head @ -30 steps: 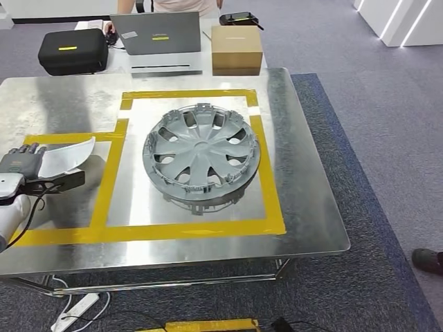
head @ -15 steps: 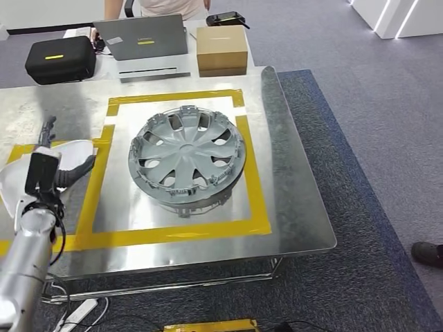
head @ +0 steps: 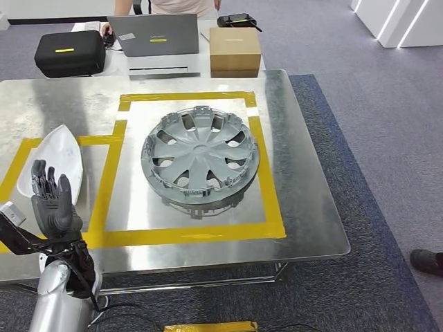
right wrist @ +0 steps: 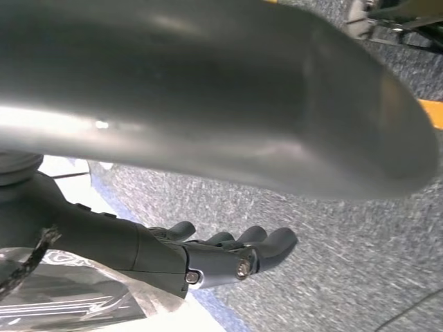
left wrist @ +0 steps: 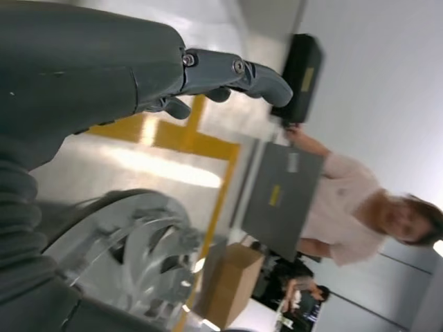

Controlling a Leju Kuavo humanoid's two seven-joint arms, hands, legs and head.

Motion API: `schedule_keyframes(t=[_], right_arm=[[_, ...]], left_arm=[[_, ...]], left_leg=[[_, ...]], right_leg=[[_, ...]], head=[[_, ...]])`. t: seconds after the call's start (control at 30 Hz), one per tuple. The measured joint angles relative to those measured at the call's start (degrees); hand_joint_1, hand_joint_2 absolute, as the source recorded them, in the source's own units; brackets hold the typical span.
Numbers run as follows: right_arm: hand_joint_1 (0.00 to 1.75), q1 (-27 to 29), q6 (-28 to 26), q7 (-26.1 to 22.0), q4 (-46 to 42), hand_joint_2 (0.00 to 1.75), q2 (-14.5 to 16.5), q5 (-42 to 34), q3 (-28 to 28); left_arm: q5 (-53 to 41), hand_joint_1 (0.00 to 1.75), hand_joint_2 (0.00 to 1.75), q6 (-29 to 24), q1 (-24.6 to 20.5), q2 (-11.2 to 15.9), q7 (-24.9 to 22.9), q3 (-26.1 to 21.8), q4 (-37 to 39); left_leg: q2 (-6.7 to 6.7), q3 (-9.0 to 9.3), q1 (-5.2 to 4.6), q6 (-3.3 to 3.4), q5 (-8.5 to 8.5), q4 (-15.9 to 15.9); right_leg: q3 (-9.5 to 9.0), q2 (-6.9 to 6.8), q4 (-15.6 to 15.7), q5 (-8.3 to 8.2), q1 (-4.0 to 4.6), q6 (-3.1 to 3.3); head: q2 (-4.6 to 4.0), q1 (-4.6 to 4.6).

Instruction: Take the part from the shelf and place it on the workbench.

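Lying flat on the metal tabletop [head: 308, 200], the white part [head: 55, 162] sits mostly inside the left yellow-taped zone, beside the grey wheel cover [head: 200, 159] in the larger taped square. Left robot hand [head: 52, 204] is raised near the part, fingers apart, holding nothing. Right robot hand [right wrist: 219, 257] hangs over carpet, fingers loosely extended, empty. Behind: black case [head: 70, 52], laptop [head: 156, 36], closed cardboard box [head: 234, 50]; labels unreadable.

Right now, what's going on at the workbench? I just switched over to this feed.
The white part lies on the metal workbench, mostly inside the yellow-taped box on the left. The left hand is raised just in front of it, fingers apart, holding nothing. The right hand hangs open over the carpet. A grey wheel cover sits in the larger taped square. A person sits behind the laptop.
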State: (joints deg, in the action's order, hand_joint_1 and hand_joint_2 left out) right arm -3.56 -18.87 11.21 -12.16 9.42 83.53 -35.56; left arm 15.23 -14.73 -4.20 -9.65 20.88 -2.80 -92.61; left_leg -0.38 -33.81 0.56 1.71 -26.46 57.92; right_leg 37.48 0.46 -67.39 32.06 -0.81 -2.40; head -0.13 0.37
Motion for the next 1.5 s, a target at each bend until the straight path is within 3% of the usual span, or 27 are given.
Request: schedule_keyframes(t=[0.07, 0.1, 0.23, 0.3, 0.37, 0.4, 0.43, 0.47, 0.53, 0.57, 0.63, 0.73, 0.8, 0.87, 0.9, 0.93, 0.97, 1.07, 1.13, 1.2, 1.27, 1.3, 1.4, 1.43, 1.47, 1.5], right_arm=[[0.00, -0.1, -0.3, 0.2, 0.0, 0.00, 0.0, -0.1, -0.3], [0.00, -0.1, -0.3, 0.2, 0.0, 0.00, 0.0, -0.2, -0.4], [0.00, 0.2, -0.3, 0.1, 0.0, 0.00, 0.0, -0.4, -0.8], [0.00, 0.2, -0.2, -0.3, 0.0, 0.00, 0.0, -0.3, -0.9], [0.00, 0.2, 0.1, -0.6, 0.0, 0.00, 0.0, -0.2, -1.0], [0.00, 0.3, 0.1, -0.7, 0.0, 0.00, 0.0, -0.2, -1.1], [0.00, 0.3, 0.2, -0.8, 0.0, 0.00, 0.0, -0.2, -1.2], [0.00, 0.3, 0.2, -0.8, 0.0, 0.00, 0.0, -0.2, -1.4], [0.00, 0.4, 0.3, -0.8, 0.0, 0.00, 0.0, -0.3, -1.6], [0.00, 0.4, 0.3, -0.8, 0.0, 0.00, 0.0, -0.3, -1.7], [0.00, 0.4, 0.5, -1.0, 0.0, 0.00, 0.1, 0.0, -1.7], [0.00, 0.4, 0.8, -1.5, 0.0, 0.00, 0.0, 0.6, -1.7], [0.00, 0.3, 0.8, -1.7, 0.0, 0.00, 0.0, 0.7, -1.7], [0.00, 0.3, 0.8, -1.8, 0.0, 0.00, 0.0, 0.8, -1.7], [0.00, 0.3, 0.8, -2.0, 0.0, 0.00, 0.0, 0.8, -1.7], [0.00, 0.4, 0.8, -2.1, 0.0, 0.00, 0.0, 0.9, -1.7], [0.00, 0.4, 0.8, -2.2, 0.0, 0.00, 0.0, 1.0, -1.7], [0.00, 0.1, 0.8, -2.4, 0.0, 0.00, 0.0, 1.4, -1.7], [0.00, -0.1, 0.8, -2.3, 0.0, 0.00, 0.0, 1.5, -1.7], [0.00, -0.1, 0.9, -2.3, 0.0, 0.00, -0.1, 1.5, -1.7], [0.00, 0.0, 1.0, -2.3, 0.0, 0.00, -0.1, 1.5, -1.7], [0.00, -0.1, 1.0, -2.3, 0.0, 0.00, -0.1, 1.5, -1.7], [0.00, 0.0, 1.2, -2.3, 0.0, 0.00, -0.1, 1.5, -1.7], [0.00, 0.0, 1.2, -2.3, 0.0, 0.00, -0.1, 1.4, -1.7], [0.00, 0.0, 1.3, -2.2, 0.0, 0.00, -0.1, 1.4, -1.7], [0.00, 0.0, 1.3, -2.2, 0.0, 0.00, -0.1, 1.4, -1.7]], left_arm=[[2.0, 0.00, 0.00, -0.5, 1.2, -0.8, -0.6, 1.3, -1.0], [2.6, 0.00, 0.00, -0.2, 1.7, -1.0, -0.2, 2.2, -1.6], [2.8, 0.00, 0.00, 1.4, 3.3, -1.4, 1.6, 5.3, -3.7], [-0.2, 0.00, 0.00, 3.0, 3.7, -1.0, 4.6, 7.1, -4.8], [-4.2, 0.00, 0.00, 4.3, 4.2, -0.5, 8.4, 9.6, -5.8], [-4.9, 0.00, 0.00, 5.0, 4.6, -0.4, 9.2, 10.8, -6.2], [-4.1, 0.00, 0.00, 6.4, 5.1, -0.3, 9.3, 11.9, -6.5], [-2.2, 0.00, 0.00, 8.4, 5.8, -0.2, 8.9, 13.0, -6.8], [2.2, 0.00, 0.00, 12.9, 7.3, -0.4, 8.4, 14.9, -7.2], [3.8, 0.00, 0.00, 14.7, 8.0, -0.6, 8.5, 15.8, -7.4], [6.8, 0.00, 0.00, 18.6, 9.0, -1.0, 9.0, 17.1, -7.8], [9.8, 0.00, 0.00, 24.7, 9.9, -1.3, 10.9, 18.2, -8.4], [10.2, 0.00, 0.00, 26.2, 10.0, -1.6, 11.4, 18.6, -8.7], [10.1, 0.00, 0.00, 27.5, 10.1, -1.7, 11.5, 18.9, -8.8], [9.8, 0.00, 0.00, 28.6, 10.2, -1.7, 11.6, 19.1, -8.8], [9.0, 0.00, 0.00, 29.9, 10.2, -1.7, 12.0, 19.3, -8.8], [7.8, 0.00, 0.00, 31.1, 10.2, -1.6, 12.5, 19.5, -8.8], [3.8, 0.00, 0.00, 32.9, 10.2, -1.7, 14.2, 20.0, -8.8], [2.6, 0.00, 0.00, 33.5, 10.2, -1.6, 14.5, 20.4, -8.8], [2.1, 0.00, 0.00, 34.1, 10.2, -1.6, 14.5, 20.8, -8.7], [1.9, 0.00, 0.00, 34.5, 10.1, -1.5, 14.5, 21.1, -8.7], [1.7, 0.00, 0.00, 34.6, 10.0, -1.5, 14.5, 21.2, -8.6], [1.5, 0.00, 0.00, 34.7, 10.0, -1.3, 14.4, 21.3, -8.4], [1.5, 0.00, 0.00, 34.7, 10.0, -1.2, 14.4, 21.3, -8.3], [1.5, 0.00, 0.00, 34.7, 10.0, -1.1, 14.3, 21.3, -8.2], [1.4, 0.00, 0.00, 34.7, 9.9, -1.0, 14.2, 21.3, -8.1]], left_leg=[[-0.09, -0.04, -0.22, -0.44, -0.17, 0.2], [-0.11, -0.08, -0.33, -0.75, -0.19, 0.3], [-0.11, -0.25, -0.13, -1.96, -0.74, 1.0], [0.00, -1.95, -0.01, -2.54, -3.66, 5.3], [0.06, -5.15, 0.02, -2.86, -7.47, 13.0], [0.07, -6.30, 0.02, -2.90, -8.37, 15.8], [0.08, -6.55, 0.02, -2.85, -8.12, 16.6], [0.09, -5.68, 0.01, -2.71, -6.75, 15.1], [0.11, -1.84, -0.08, -2.13, -2.91, 7.5], [0.13, -0.08, -0.19, -1.82, -1.75, 3.9], [0.14, 1.31, -0.45, -1.35, -1.43, 0.7], [0.12, 1.43, -0.34, -0.51, -1.18, 0.0], [0.21, 1.63, -0.06, 0.10, -0.83, -0.6], [0.26, 1.53, -0.09, 0.29, -0.77, -0.6], [0.27, 1.48, -0.11, 0.30, -0.77, -0.6], [0.25, 1.48, -0.12, 0.30, -0.77, -0.6], [0.22, 1.52, -0.12, 0.30, -0.77, -0.6], [0.15, 1.69, -0.25, -0.08, -0.97, -0.4], [0.13, 1.54, -0.50, -0.68, -1.00, -0.2], [0.12, 1.45, -0.51, -1.23, -0.91, -0.1], [0.13, 1.01, -0.37, -1.78, -2.06, 1.2], [0.15, 0.15, -0.31, -2.08, -3.51, 3.3], [0.18, -4.61, -0.18, -2.55, -8.81, 14.4], [0.18, -5.47, -0.18, -2.54, -9.18, 16.4], [0.18, -5.25, -0.18, -2.42, -8.33, 16.1], [0.18, -3.94, -0.21, -2.17, -6.45, 13.5]], right_leg=[[-3.95, 0.04, 7.6, -2.59, -0.03, 0.22], [-5.07, 0.09, 9.5, -3.01, 0.01, 0.43], [-5.65, 0.12, 10.3, -3.33, 0.09, 1.61], [-5.71, -0.09, 10.4, -3.47, -0.07, 2.20], [-5.72, -0.33, 10.4, -3.40, -0.03, 2.45], [-5.75, -0.41, 10.4, -3.37, -0.02, 2.50], [-5.81, -0.45, 10.4, -3.34, -0.01, 2.51], [-5.91, -0.43, 10.4, -3.31, 0.00, 2.50], [-6.15, -0.34, 10.4, -3.20, 0.03, 2.32], [-6.17, -0.30, 10.3, -3.10, 0.13, 2.14], [-6.03, -0.38, 10.3, -3.04, 0.24, 1.57], [-5.75, -0.54, 10.1, -2.67, 0.16, 0.57], [-4.00, -0.52, 6.5, -0.32, 0.11, 0.09], [-0.38, -0.50, -1.1, 3.26, 0.08, -0.29], [1.27, -0.50, -4.4, 4.33, 0.05, -0.44], [2.01, -0.51, -5.9, 4.28, 0.05, -0.52], [1.63, -0.51, -4.9, 3.11, 0.04, -0.54], [-4.05, -0.49, 6.5, -2.30, -0.01, -0.26], [-6.16, -0.38, 10.5, -3.14, 0.08, 0.26], [-6.26, -0.31, 10.6, -3.14, 0.17, 0.93], [-6.29, -0.38, 10.7, -3.32, 0.03, 1.65], [-6.31, -0.44, 10.8, -3.40, -0.07, 1.98], [-6.25, -0.60, 10.8, -3.37, -0.01, 2.38], [-6.26, -0.62, 10.8, -3.35, 0.05, 2.40], [-6.31, -0.60, 10.8, -3.34, 0.11, 2.41], [-6.42, -0.55, 10.8, -3.33, 0.18, 2.41]], head=[[0.00, -0.05], [0.00, -0.08], [0.00, -0.21], [0.00, -0.44], [0.00, -0.57], [0.00, -0.56], [0.00, -0.57], [0.00, -0.57], [0.00, -0.57], [0.00, -0.56], [0.00, -0.51], [0.00, -0.44], [0.01, -0.13], [0.01, 0.15], [0.00, 0.18], [0.00, 0.19], [0.00, 0.21], [0.00, 0.23], [0.00, 0.16], [0.00, 0.11], [0.00, -0.04], [0.00, -0.16], [0.00, -0.40], [0.00, -0.42], [0.00, -0.42], [0.00, -0.42]])
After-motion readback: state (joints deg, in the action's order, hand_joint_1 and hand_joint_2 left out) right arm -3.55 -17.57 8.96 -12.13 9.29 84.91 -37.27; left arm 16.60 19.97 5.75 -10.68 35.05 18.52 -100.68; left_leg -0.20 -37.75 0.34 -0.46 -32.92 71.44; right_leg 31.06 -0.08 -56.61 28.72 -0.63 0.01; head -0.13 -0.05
